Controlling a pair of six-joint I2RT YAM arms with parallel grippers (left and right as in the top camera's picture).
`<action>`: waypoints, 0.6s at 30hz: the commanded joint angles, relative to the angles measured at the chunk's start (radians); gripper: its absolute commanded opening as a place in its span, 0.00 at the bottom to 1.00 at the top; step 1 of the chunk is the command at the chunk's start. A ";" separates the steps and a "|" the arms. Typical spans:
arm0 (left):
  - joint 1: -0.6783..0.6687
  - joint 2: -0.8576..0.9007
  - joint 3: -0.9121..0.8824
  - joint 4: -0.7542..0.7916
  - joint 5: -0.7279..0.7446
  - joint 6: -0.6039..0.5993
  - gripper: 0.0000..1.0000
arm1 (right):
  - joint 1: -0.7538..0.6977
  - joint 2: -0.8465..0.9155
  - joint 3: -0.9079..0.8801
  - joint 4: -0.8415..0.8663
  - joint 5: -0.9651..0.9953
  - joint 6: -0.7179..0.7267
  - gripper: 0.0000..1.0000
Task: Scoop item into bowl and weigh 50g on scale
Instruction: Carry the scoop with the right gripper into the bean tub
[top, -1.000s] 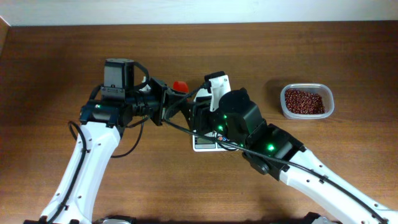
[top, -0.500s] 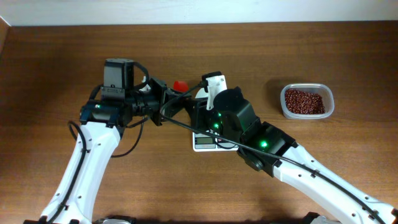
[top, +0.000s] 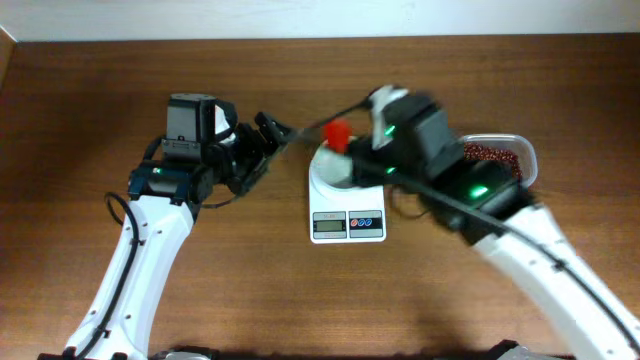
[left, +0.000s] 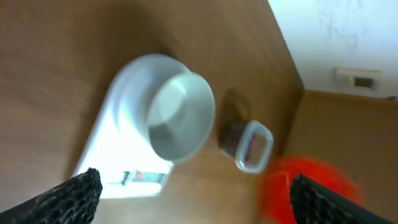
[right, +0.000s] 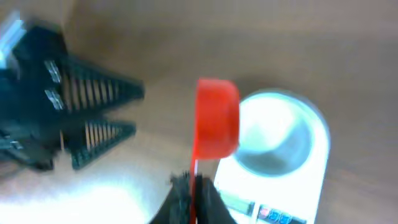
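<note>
Zero beans (top: 500, 153) sitting in white bowl (left: 180, 115); bowl resting empty on scale (top: 347, 225) mid-bench, so scooping and weighing both pending. Right jaws gripping red scoop (right: 217, 115) by handle, hovering over bowl's far-left rim. Left jaws gaping empty, left of scale. Beans lying in clear tub (top: 529, 165) far right, with open bench on near side.

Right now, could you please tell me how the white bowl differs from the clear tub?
The bowl is round and opaque white, while the tub is rectangular with rounded corners and see-through. The bowl sits on the scale, whereas the tub rests directly on the table, off to the side. The bowl looks empty; the tub holds reddish-brown beans. Both stand upright with open tops.
</note>
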 joint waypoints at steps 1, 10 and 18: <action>-0.002 -0.011 0.010 0.002 -0.105 0.140 0.99 | -0.162 -0.003 0.196 -0.224 -0.006 -0.127 0.04; -0.002 -0.011 0.010 0.000 -0.131 0.355 0.99 | -0.697 0.290 0.289 -0.658 -0.006 -0.458 0.04; -0.002 -0.011 0.010 0.001 -0.131 0.355 0.99 | -0.771 0.576 0.289 -0.544 0.043 -0.523 0.04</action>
